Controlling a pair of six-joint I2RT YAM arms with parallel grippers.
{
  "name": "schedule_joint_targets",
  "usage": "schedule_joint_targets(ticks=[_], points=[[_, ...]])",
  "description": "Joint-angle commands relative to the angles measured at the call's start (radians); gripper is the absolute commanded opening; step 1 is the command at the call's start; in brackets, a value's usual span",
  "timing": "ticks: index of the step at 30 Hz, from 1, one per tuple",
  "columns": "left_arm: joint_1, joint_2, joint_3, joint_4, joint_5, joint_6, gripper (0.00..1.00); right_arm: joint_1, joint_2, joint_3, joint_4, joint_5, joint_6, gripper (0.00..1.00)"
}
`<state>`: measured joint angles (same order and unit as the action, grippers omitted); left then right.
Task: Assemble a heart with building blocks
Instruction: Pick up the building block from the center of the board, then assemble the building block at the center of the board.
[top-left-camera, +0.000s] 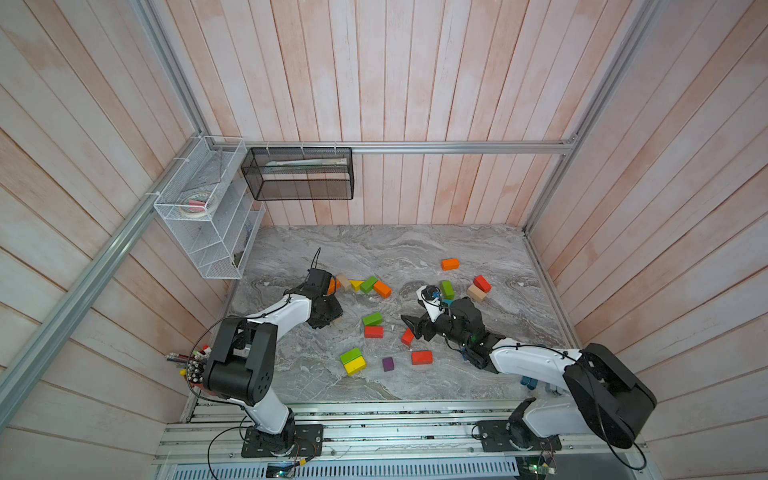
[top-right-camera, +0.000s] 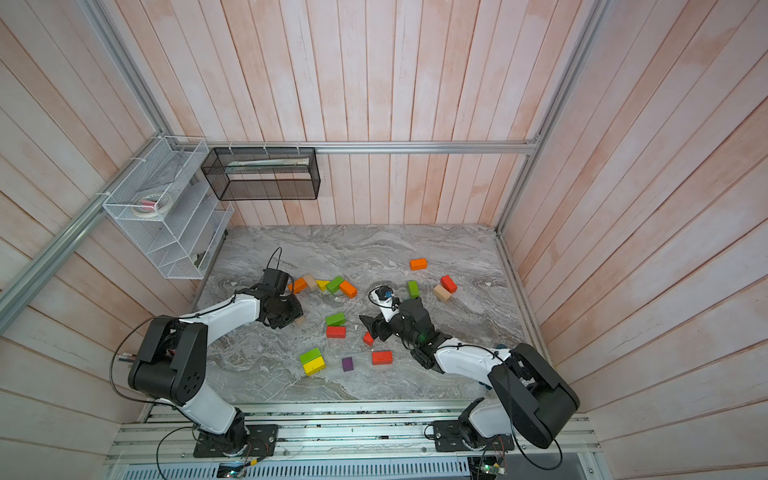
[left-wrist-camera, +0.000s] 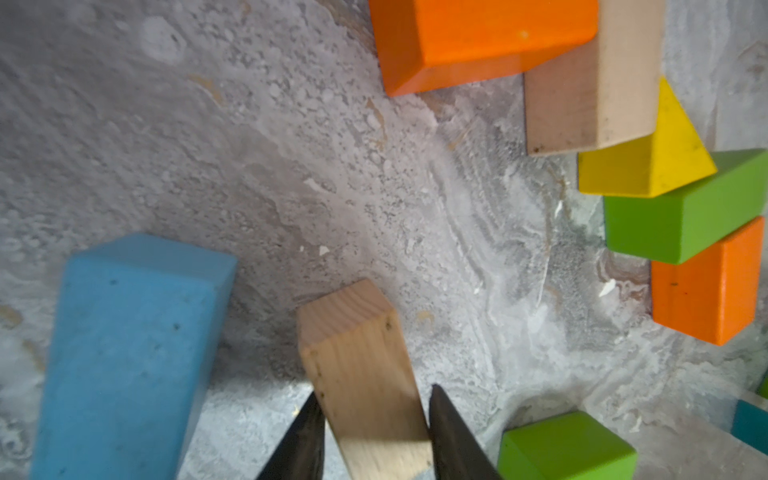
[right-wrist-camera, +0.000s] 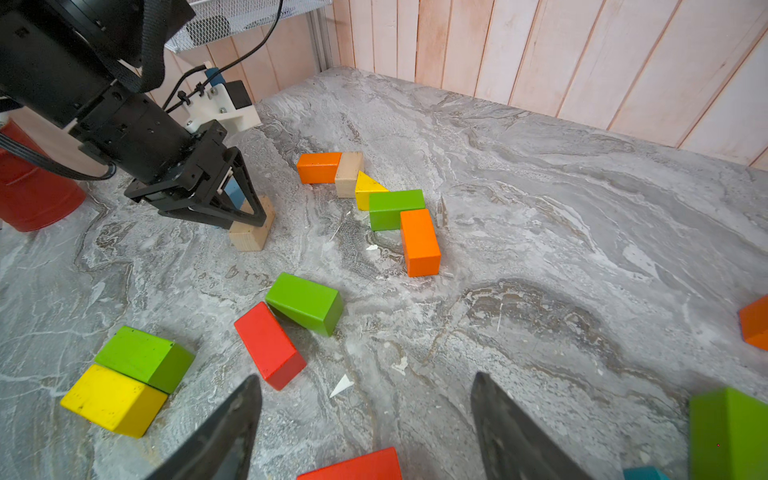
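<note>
left gripper (left-wrist-camera: 372, 401) part open around plain tan wooden brick (left-wrist-camera: 353, 332), brick resting on grey marble tabletop (left-wrist-camera: 374, 187) near left edge, just beside light-blue wooden block (left-wrist-camera: 133, 340). right gripper (right-wrist-camera: 365, 386) jaws apart, empty, above tabletop middle near red wooden brick (top-left-camera: 408, 336).

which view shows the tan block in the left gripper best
The left wrist view: the tan block fills the centre, close up, between the fingertips of the left gripper. The right wrist view shows it side-on, on the table under that gripper. In both top views the gripper hides all but a sliver.
</note>
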<state>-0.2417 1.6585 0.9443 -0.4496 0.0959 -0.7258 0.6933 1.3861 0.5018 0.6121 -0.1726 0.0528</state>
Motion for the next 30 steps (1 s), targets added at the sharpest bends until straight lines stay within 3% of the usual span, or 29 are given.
schedule_joint_targets(ticks=[1, 15, 30], points=[[-0.004, 0.022, 0.036, 0.012, -0.022, 0.006, 0.40, 0.007, 0.011, 0.012, -0.002, 0.020, 0.010, 0.79], [-0.003, 0.094, 0.138, -0.002, -0.058, 0.000, 0.33, 0.006, 0.016, 0.014, -0.008, 0.033, 0.005, 0.79], [-0.001, 0.117, 0.147, 0.024, -0.068, -0.048, 0.28, 0.006, 0.009, 0.015, -0.009, 0.042, 0.003, 0.79]])
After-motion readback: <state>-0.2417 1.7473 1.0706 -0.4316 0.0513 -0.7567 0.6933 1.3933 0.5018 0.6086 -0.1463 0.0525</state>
